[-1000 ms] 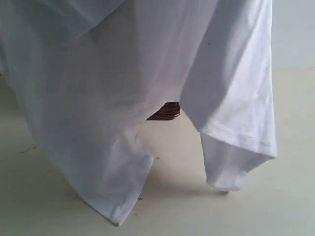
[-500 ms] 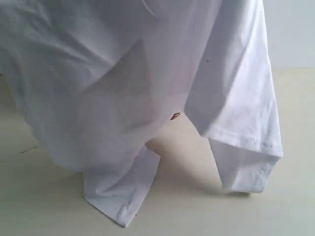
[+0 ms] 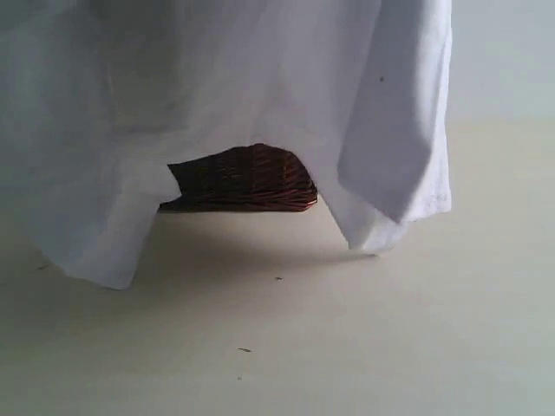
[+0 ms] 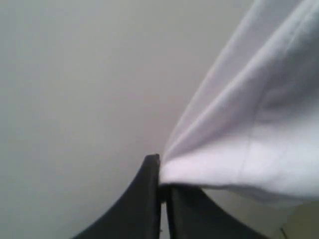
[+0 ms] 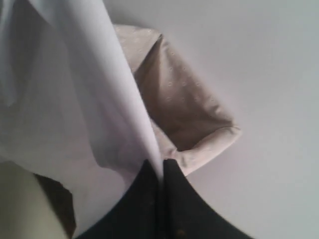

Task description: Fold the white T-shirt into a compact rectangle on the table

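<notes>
Closest is the bare counter (image 3: 364, 355), pale with a few dark specks. Above it the white T-shirt (image 3: 260, 87) hangs like a curtain, its two lowest ends low over the surface; whether they touch I cannot tell. The left tool (image 4: 161, 175) is clamped on a fold of it, the right tool (image 5: 160, 165) pinched on an edge. Behind, through the gap, sits a dark wicker basket (image 3: 247, 180).

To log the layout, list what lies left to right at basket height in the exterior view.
Left hanging flap of the white T-shirt → wicker basket → right hanging flap of the shirt → bare table.
</notes>
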Tool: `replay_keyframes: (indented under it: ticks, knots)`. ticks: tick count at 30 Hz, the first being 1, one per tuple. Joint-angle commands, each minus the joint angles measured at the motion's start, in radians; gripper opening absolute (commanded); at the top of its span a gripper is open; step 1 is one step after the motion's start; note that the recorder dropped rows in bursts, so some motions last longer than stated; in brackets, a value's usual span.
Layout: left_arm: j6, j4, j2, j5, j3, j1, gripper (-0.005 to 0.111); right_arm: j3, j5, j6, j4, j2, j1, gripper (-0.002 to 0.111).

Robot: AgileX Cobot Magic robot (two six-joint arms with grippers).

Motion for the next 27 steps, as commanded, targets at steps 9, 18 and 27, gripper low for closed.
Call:
replay_keyframes:
  ticks: [9,18,27]
  knots:
    - [0.242,-0.299,-0.319,0.499,0.403,0.013,0.000,0.113,0.517,-0.112,0.286,-0.049,-0.015,0.000]
    - [0.235,-0.471,-0.390,0.507,0.744,0.013,0.000,0.477,0.394,-0.247,0.364,-0.052,-0.015,0.000]
    - [0.302,-0.452,-0.325,0.397,1.051,0.013,0.005,0.623,0.158,-0.481,0.454,0.000,-0.015,0.003]
